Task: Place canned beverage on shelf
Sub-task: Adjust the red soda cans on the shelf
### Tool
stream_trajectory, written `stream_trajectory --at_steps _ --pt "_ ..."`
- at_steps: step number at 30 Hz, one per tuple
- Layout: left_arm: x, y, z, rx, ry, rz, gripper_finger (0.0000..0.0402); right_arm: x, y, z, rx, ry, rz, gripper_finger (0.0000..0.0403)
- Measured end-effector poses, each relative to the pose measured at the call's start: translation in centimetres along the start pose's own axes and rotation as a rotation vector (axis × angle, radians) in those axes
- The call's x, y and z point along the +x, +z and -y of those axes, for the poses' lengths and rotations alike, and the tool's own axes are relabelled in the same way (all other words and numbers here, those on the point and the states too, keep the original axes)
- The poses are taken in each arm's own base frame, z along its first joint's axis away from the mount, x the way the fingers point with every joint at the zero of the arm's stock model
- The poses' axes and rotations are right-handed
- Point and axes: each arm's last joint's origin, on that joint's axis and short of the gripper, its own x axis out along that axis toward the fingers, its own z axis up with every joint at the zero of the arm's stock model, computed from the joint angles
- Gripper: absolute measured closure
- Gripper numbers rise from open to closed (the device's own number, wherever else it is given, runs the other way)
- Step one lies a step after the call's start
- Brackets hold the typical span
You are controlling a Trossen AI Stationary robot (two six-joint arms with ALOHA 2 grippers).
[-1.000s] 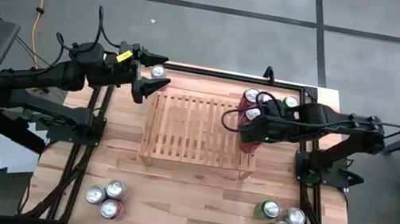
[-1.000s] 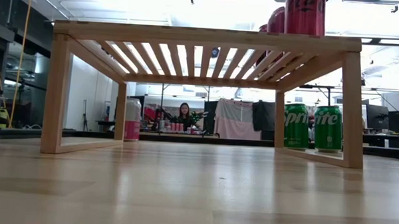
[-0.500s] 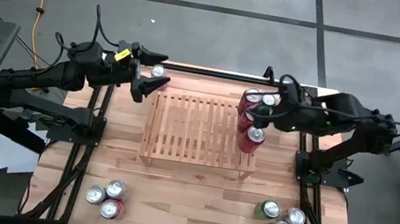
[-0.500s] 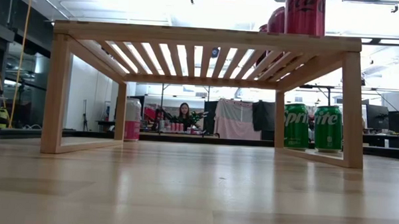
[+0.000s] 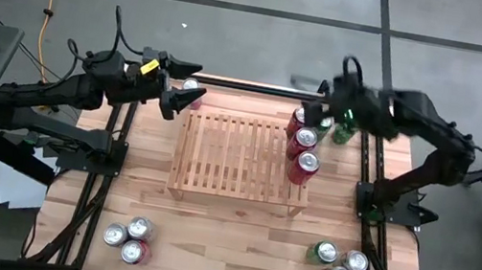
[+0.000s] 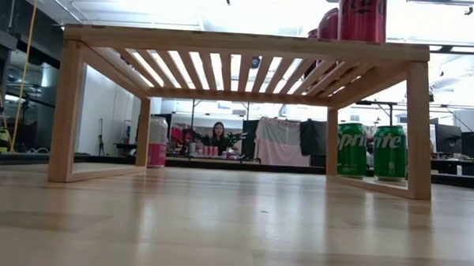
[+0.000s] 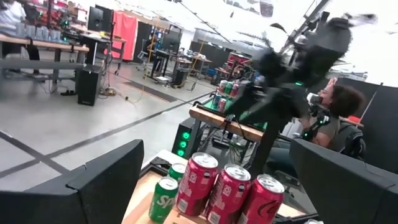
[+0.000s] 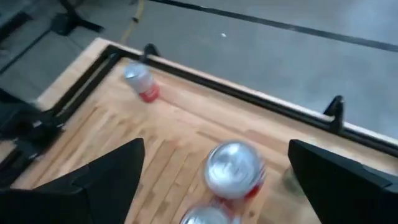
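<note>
Behind shelf (image 6: 248,45) — person (image 6: 219,136), low-view only

The shelf (image 5: 239,157) is a low slatted rack of light wood at the table's middle; three red cans (image 5: 302,143) stand upright in a row along its right end.

"Sprite" in white reads on two green cans (image 6: 352,150) (image 6: 389,152) standing on the surface at right of the low view. Green can (image 7: 163,200) at bottom of left wrist view shows partial "Sp". Red cans' script not legible.
</note>
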Motion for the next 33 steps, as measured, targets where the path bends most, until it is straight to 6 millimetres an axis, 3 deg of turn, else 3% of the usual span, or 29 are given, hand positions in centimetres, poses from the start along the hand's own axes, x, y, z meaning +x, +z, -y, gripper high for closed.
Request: stream_trajectory --at_steps 4,6,9,11,14,17,27,33 --pt "0.3 -0.2 0.0 -0.003 0.003 -0.009 0.0007 3.6 2.6 1.6 -0.065 -0.059 -0.038 0.0109" --pt "0.5 -0.4 0.0 -0.002 0.005 -0.017 0.0007 5.4 3.8 2.4 -0.076 -0.042 -0.08 0.0184" --pt "0.9 -0.6 0.0 0.0 0.009 -0.028 0.0007 8.0 4.9 3.4 -0.108 0.015 -0.161 0.0328" --pt "1.1 -0.8 0.0 0.001 0.01 -0.034 0.0007 9.4 5.2 3.7 -0.137 0.065 -0.217 0.0381" --pt "1.4 -1.0 0.0 -0.012 0.014 -0.045 0.0007 11.0 5.0 4.0 -0.125 0.081 -0.315 0.0372" --pt "1.5 -1.1 -0.1 -0.021 0.015 -0.049 0.0007 11.8 4.5 4.2 -0.16 0.073 -0.401 0.039" --pt "1.5 -1.1 -0.1 -0.022 0.015 -0.049 0.0007 11.7 3.8 4.3 -0.157 0.114 -0.512 0.04" --pt "1.5 -1.1 -0.1 -0.022 0.016 -0.052 0.0007 11.8 3.8 4.3 -0.142 0.069 -0.491 0.0402"
